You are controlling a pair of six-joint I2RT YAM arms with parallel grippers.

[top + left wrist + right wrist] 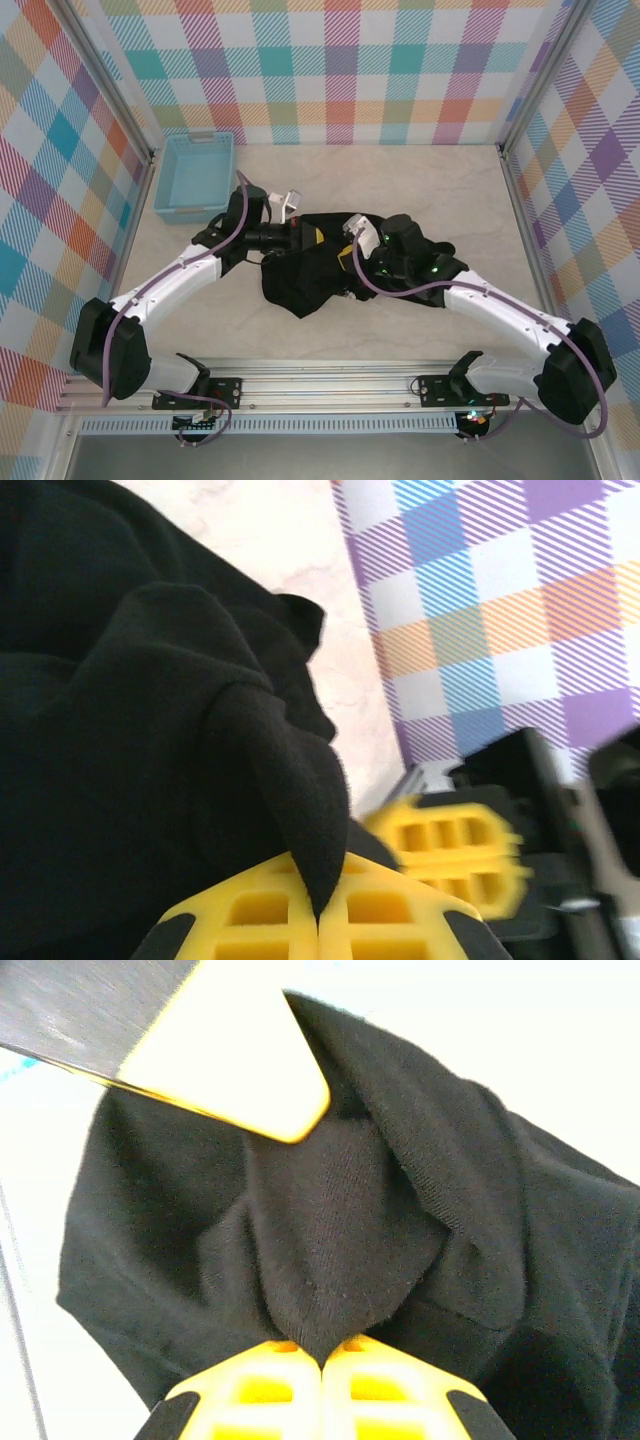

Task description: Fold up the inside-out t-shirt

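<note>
Up and to the left of the black t-shirt (300, 285), well apart from it, a light blue plastic basket (195, 177) sits by the plaid wall (70, 150). At the shirt's upper left edge, the left gripper (318, 910) has its yellow fingers pressed together on a pinched ridge of black cloth. The shirt itself lies crumpled in a dark heap in the middle of the pale table (400, 180), between the two arms. Over the shirt's upper middle, the right gripper (322, 1355) is likewise clamped onto the fabric, and a peak of cloth rises from between its closed fingers. The two grippers are near each other above the shirt.
</note>
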